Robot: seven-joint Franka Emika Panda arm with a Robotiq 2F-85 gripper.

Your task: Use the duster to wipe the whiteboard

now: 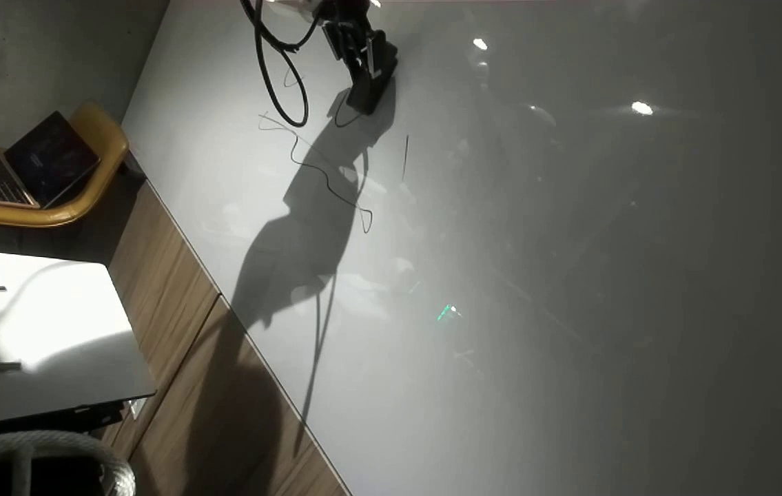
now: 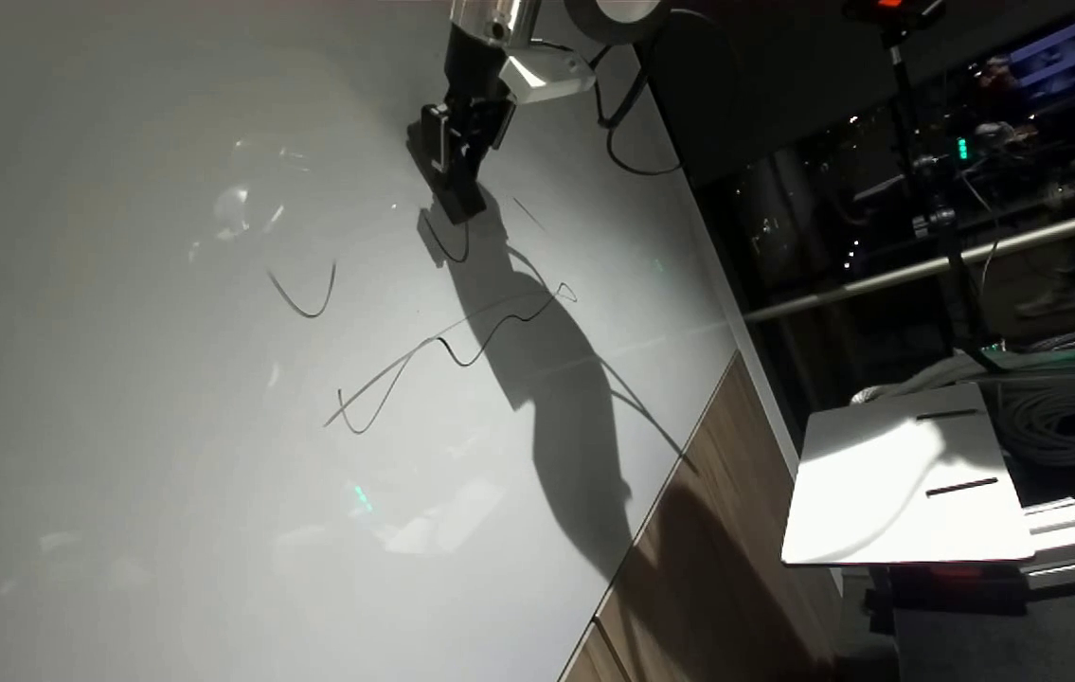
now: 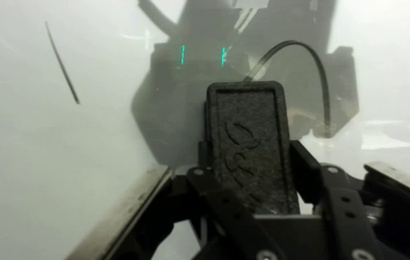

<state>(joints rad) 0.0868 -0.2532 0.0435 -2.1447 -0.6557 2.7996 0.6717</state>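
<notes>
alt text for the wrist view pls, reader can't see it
A black tool grips a dark oblong duster in front of a whiteboard. A curved line shows past the duster's end, a short line at upper left.

In the end effector [image 3: 251,159] I see the duster [image 3: 250,137], both before the whiteboard [image 1: 535,262]. Marks [image 2: 472,365] on the whiteboard lie below the end effector; to its lower left, in an exterior view, a laptop [image 1: 32,162] sits on a chair [image 1: 111,145].
</notes>
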